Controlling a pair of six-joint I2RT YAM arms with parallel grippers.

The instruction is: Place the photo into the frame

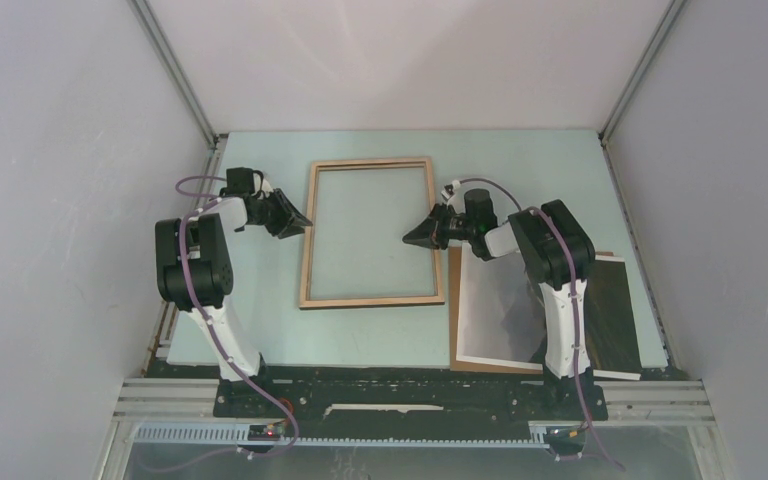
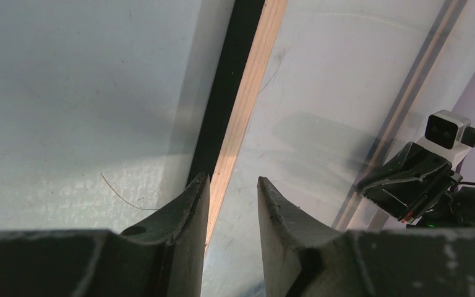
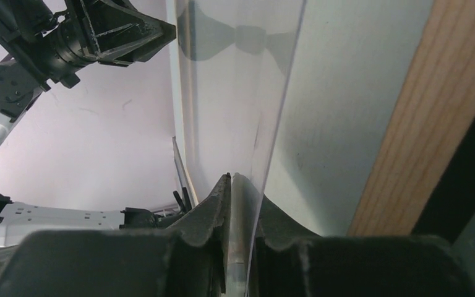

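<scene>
Status: we're on frame prep, the photo isn't in yet. The frame lies flat mid-table, wood back up, nothing in the opening but its clear pane. The photo lies flat to the right of the frame, on top of the brown backing board and partly under our right arm, apart from both grippers. The left gripper sits at the frame's left rim. In the wrist view its fingers are parted, with the wood strip running in beside one of them and a plain gap to the other, so it is unclenched and holding nothing. The right gripper is at the right rim, fingers close on either side of the pane's thin edge, a sliver of gap showing on one side. We can't tell whether it's pinching the pane or has let go. Our read: the pane has to sit flat in the rim and the right hand has to come clear before anything else. Next we need the photo, a thin sheet lying flat on the board with no edge to bite, so we'd likely slide it to an overhang or get a fingertip under a corner. Then we carry it over level, square it to the rim and lay it on the pane. The left hand can brace the frame against sliding.
</scene>
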